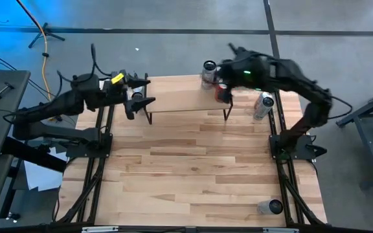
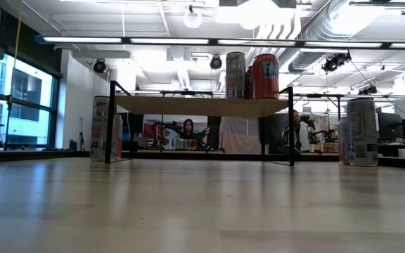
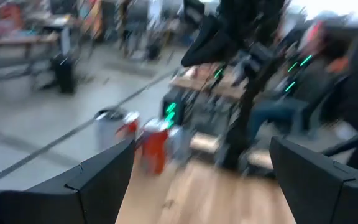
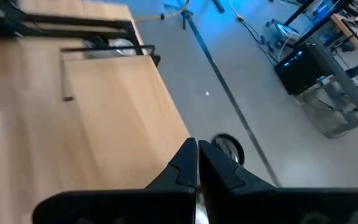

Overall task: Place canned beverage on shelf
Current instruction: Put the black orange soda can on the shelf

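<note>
Our landmark is the low light-wood plank shelf on thin black wire legs (image 1: pixel 186 97). On its right end stand a red can (image 2: pixel 265 76) and a silver can (image 2: pixel 235 74), so we judge the placing done there. Our right gripper (image 4: pixel 197 163) hovers over that end, fingers pressed together, holding nothing. Our left gripper (image 3: pixel 197 180) waits at the shelf's left end, fingers spread and empty. A tall silver can (image 1: pixel 262 106) stands just right of the shelf; next we would judge fetching it.
</note>
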Available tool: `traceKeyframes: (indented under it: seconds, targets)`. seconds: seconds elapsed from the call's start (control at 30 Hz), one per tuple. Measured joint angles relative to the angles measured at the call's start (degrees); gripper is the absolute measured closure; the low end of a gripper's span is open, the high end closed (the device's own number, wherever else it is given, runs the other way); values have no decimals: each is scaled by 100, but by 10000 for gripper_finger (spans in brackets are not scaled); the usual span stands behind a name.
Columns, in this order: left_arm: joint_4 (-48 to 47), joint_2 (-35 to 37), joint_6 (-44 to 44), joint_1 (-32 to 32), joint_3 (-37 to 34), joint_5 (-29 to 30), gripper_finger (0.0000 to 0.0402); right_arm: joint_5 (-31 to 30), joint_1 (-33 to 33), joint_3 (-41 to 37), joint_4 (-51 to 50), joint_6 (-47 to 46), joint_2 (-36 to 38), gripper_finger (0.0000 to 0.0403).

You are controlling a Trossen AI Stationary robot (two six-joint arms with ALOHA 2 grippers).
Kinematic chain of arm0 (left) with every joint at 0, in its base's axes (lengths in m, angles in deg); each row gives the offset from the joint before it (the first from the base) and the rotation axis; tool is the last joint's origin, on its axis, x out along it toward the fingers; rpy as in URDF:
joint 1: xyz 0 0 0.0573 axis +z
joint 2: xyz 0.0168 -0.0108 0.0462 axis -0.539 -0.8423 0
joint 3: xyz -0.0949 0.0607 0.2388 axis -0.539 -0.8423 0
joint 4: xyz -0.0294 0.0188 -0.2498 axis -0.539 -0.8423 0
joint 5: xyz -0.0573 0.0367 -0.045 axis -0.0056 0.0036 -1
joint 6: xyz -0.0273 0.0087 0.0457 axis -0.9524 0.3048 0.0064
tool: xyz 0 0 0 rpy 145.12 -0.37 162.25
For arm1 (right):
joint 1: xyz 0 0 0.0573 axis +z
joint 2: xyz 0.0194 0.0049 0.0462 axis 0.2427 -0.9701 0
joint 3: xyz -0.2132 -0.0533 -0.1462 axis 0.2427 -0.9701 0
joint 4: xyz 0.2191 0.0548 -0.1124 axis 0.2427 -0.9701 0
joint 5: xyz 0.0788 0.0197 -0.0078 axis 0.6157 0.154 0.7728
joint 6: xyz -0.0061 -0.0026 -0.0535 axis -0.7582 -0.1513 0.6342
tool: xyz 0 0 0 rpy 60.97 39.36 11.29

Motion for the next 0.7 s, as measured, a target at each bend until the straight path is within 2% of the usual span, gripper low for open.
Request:
traceKeyframes:
  seconds: [0.07, 0.13, 0.27, 0.4, 0.5, 0.6, 0.7]
  targets:
    - [678, 156, -289, -2, -448, -147, 64, 32, 238, -116, -56, -221, 319, 403]
    - [1009, 300, -589, -7, -844, -196, 64, 35, 500, -560, 115, -416, 737, 403]
    - [1267, 527, -994, -93, -1308, -195, 64, -108, 1060, -2174, 1066, -975, 1814, 403]
    - [1360, 674, -1064, -125, -1351, -107, 64, -61, 1597, -4091, 2810, -1259, 2803, 403]
    - [1539, 716, -958, -125, -1351, -87, 64, 34, 1862, -5222, 4413, -1250, 3256, 403]
    - [1610, 712, -606, -125, -1351, -88, 64, 30, 1968, -5992, 5787, -1224, 3448, 403]
    - [1610, 705, -400, -125, -1351, -88, 64, 26, 1977, -6400, 6516, -949, 3470, 403]
